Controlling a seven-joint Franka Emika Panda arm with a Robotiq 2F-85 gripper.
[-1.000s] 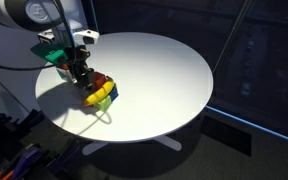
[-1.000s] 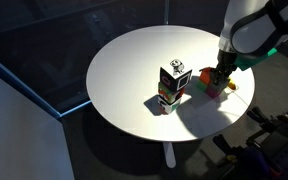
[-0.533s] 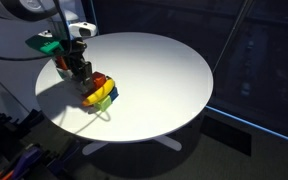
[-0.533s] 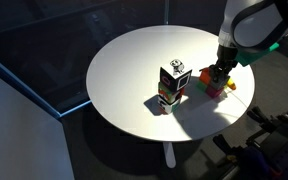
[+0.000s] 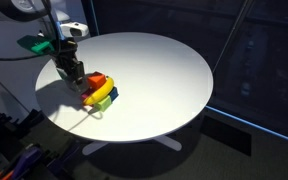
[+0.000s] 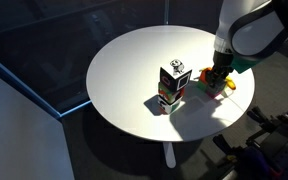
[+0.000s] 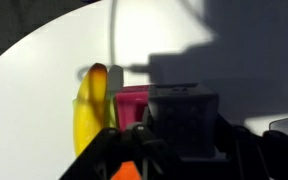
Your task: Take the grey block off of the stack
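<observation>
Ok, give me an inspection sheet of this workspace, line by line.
Surface: round white table, strongly shadowed.
Job's things: grey block sits between the jaws; stack of coloured blocks lies next to it.
Clutter: tower of printed cubes, upright, apart from the stack.
Grippers: gripper low over the table, closed on the grey block.
Cables: black cable along the arm.
Surroundings: dark floor.

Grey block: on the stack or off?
Gripped: wrist view shows the grey block in the pincer, beside the stack. Fully off: cannot tell.
</observation>
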